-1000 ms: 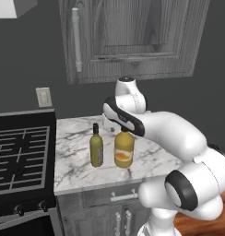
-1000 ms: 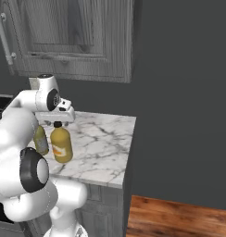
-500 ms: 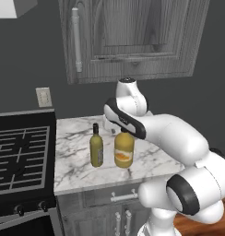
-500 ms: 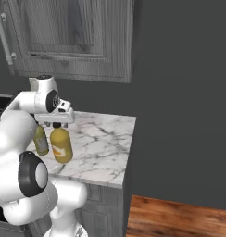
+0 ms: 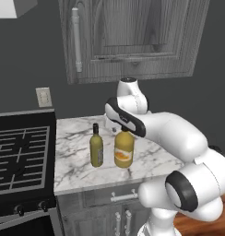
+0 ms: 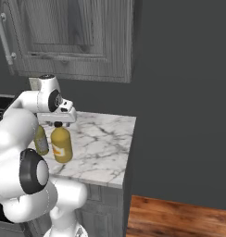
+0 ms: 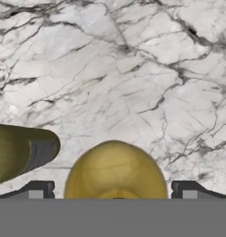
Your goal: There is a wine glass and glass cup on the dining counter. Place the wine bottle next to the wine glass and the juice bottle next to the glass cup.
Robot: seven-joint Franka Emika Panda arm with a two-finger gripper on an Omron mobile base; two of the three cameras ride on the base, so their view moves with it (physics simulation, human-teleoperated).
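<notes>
The claw [image 7: 113,192] hangs straight over the juice bottle [image 5: 124,148], its two dark fingertips [image 7: 40,189] standing wide apart, one on either side of the bottle's golden yellow shoulder with marble showing between each tip and the glass; whether the tips touch the bottle's neck cannot be told, since the neck and cap lie hidden at the lower edge of the hand view. In the right base view the claw [image 6: 58,123] sits right at the top of the juice bottle [image 6: 61,145], level with its cap. Directly below the claw, the juice bottle stands upright on the marble counter [image 5: 151,156]. Just beside it, on the side away from the arm's elbow, the wine bottle [image 5: 96,146] also stands upright, near the juice bottle but apart from it; in the hand view its olive body comes in from the left edge. Beyond the wine bottle the counter ends against a black stove [image 5: 20,156]. Behind the claw on the dark wall is a pale outlet plate [image 5: 43,97], and above it hangs a grey wood cabinet [image 5: 133,37] with a long metal handle [image 5: 77,39]. Below the counter's front edge is a drawer with a bar pull [image 5: 124,197].
</notes>
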